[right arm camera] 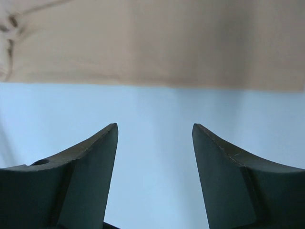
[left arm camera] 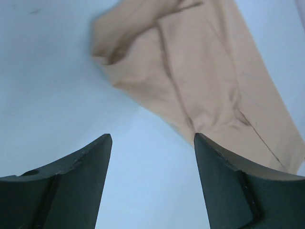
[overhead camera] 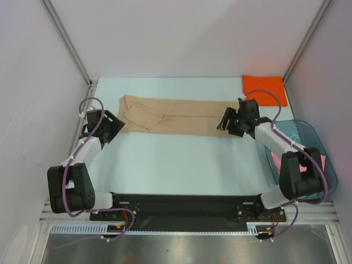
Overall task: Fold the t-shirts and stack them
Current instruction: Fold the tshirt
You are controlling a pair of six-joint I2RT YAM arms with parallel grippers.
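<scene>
Flanking one tan t-shirt (overhead camera: 176,116) (one orange t-shirt (overhead camera: 264,89) apart), left tool (left arm camera: 151,137) and right tool (right arm camera: 155,126) gape.

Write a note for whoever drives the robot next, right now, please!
Left gripper: open, empty, by the tan t-shirt's left end.
Right gripper: open, empty, by its right end.
Tan t-shirt lies as a long folded strip across the table.
Orange t-shirt sits folded at the far right corner.
A bit of pink cloth shows at the teal tub.
To do: finish folding tan, stack, do the pink.
</scene>
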